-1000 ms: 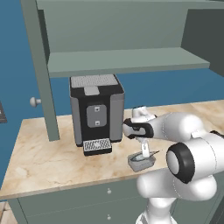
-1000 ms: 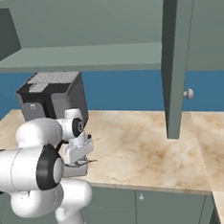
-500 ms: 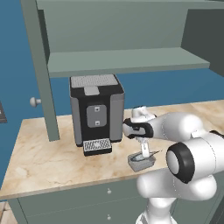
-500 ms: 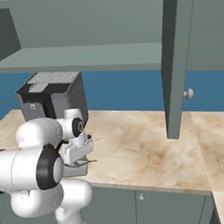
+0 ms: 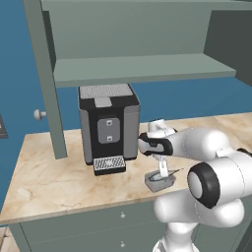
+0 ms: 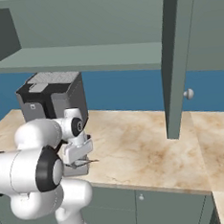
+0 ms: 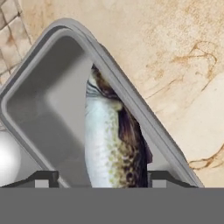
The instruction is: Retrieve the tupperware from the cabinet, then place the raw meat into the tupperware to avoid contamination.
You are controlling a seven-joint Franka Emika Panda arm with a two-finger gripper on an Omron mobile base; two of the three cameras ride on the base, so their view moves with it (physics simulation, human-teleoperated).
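Start at the coffee machine (image 5: 109,125). Just to its right on the counter (image 5: 44,167) sits the tupperware (image 5: 158,181). Your claw (image 7: 102,178) hangs right above it, fingers spread wide and apart from the raw meat (image 7: 114,144). The fish lies in the box, its long side pointing away between your fingers, tail poking over the edge.

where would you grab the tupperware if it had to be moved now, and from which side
Probably by a long side wall, coming straight down from above. The tupperware is shallow and open-topped, sitting flat on the counter, so one finger could slip inside a wall and one outside. The raw meat lies along one long wall with its tail over the rim, so the bare opposite wall looks safer.
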